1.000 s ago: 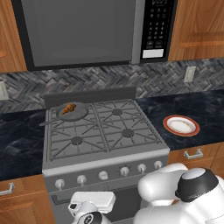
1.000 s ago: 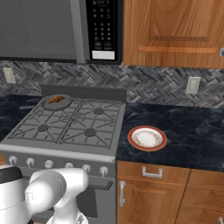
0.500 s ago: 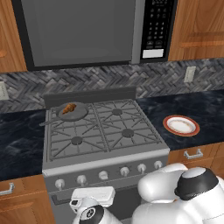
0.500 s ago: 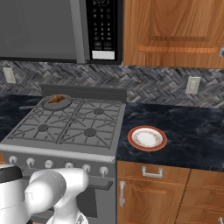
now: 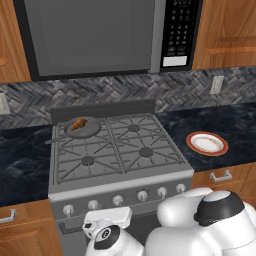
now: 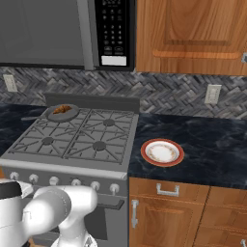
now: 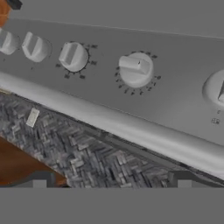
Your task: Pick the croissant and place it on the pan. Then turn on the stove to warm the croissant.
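Pincer [image 7: 112, 186] facing the stove [image 5: 120, 150] knobs [image 7: 135, 69] just ahead, fingers spread open, gripping nothing, croissant [image 5: 78, 123] lying in the pan [image 5: 83, 128] beyond.

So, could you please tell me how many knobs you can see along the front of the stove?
6, in one row along the stove's front panel, from left to right; none looks hidden.

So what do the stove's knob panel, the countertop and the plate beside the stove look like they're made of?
The grey gas stove's front knob panel looks like brushed steel: even grey with a soft sheen. The dark countertop looks like polished stone, black with pale mottled veining. The round white plate with an orange-red rim seems glazed ceramic, though its smooth look leaves that open.
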